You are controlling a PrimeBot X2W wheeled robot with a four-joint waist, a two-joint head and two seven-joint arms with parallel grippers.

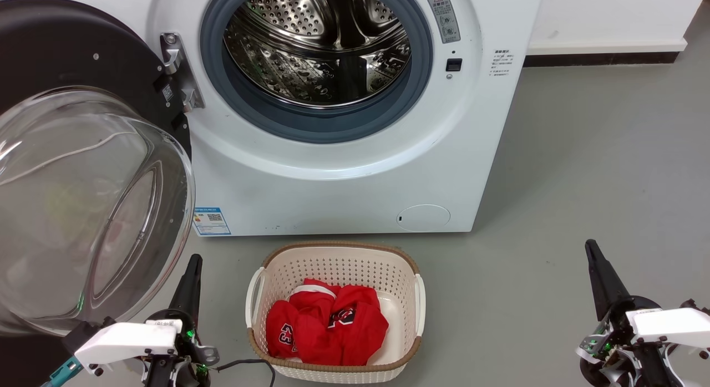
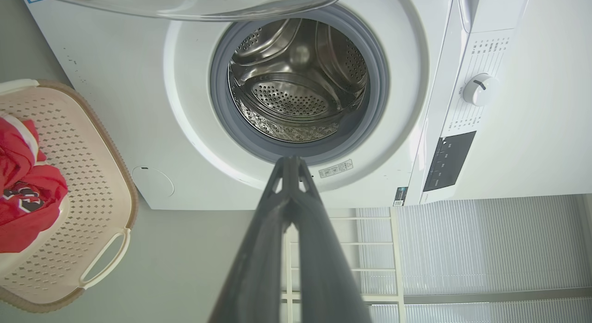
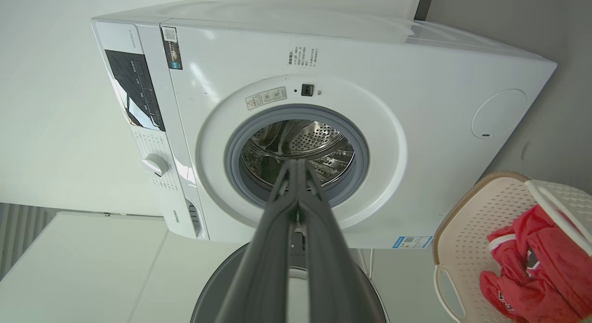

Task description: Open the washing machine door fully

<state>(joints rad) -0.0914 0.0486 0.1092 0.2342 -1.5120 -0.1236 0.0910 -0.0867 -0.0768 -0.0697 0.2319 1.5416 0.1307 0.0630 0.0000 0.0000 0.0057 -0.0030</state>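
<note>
The washing machine door (image 1: 66, 54) is swung wide open to the left of the white machine (image 1: 355, 187). Its black ring faces me, and its clear glass bowl (image 1: 83, 209) bulges toward the camera. The steel drum opening (image 1: 316, 49) with its grey rubber ring is uncovered. My left gripper (image 1: 194, 260) is shut and empty, low beside the bowl's lower right edge and apart from it. My right gripper (image 1: 589, 245) is shut and empty over the floor at the right. In the wrist views the left gripper (image 2: 289, 160) and right gripper (image 3: 296, 162) point at the drum. The bowl's edge (image 2: 185, 3) and the door's dark rim (image 3: 217, 286) show there.
A cream basket (image 1: 338, 253) holding a red garment (image 1: 327, 326) stands on the grey floor in front of the machine, between my arms. A black cable (image 1: 249, 365) lies by the left wrist. A white wall and dark skirting (image 1: 599, 59) are at the right.
</note>
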